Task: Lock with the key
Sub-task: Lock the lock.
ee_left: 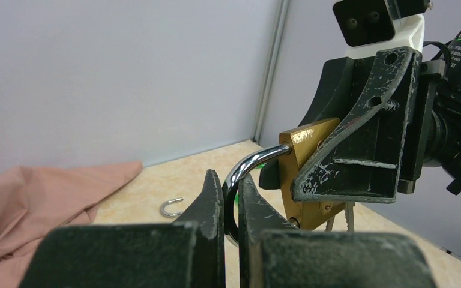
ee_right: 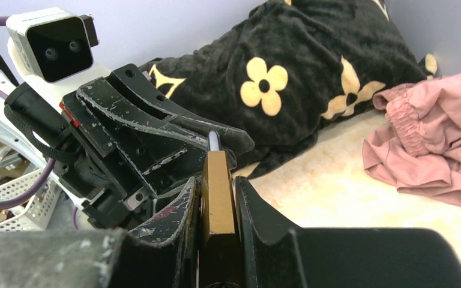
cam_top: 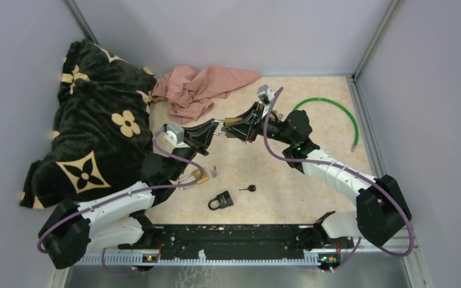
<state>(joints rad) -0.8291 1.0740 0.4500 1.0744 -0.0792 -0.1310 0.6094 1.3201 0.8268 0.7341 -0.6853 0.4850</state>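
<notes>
Brass padlock (cam_top: pixel 234 122) hangs in mid-air between the two arms, above the bench (cam_top: pixel 312 186); this is the task's thing. Our left jaws are clenched on its chrome shackle (ee_left: pixel 253 162). Our right jaws grasp the brass body, one pad on each broad face. We judge this split hold is deliberate: with each arm on one half, the shackle can be pushed into the body without the lock twisting away.

The shackle's free end is at the brass body, but we cannot tell whether it is seated. Something thin and metallic hangs under the body in the left wrist view; we cannot tell whether it is a key.

A black-headed key (cam_top: pixel 250 188) lies on the bench well apart from the brass padlock, toward the arm bases. A black padlock (cam_top: pixel 221 200) lies further that way. Neither jaws hold that key, so we judge the locking turn is not yet done, and one arm would have to let go to fetch it.

A pink cloth (cam_top: pixel 198 90) and a dark flowered blanket (cam_top: pixel 102 132) lie left of the brass padlock, clear of the work.
</notes>
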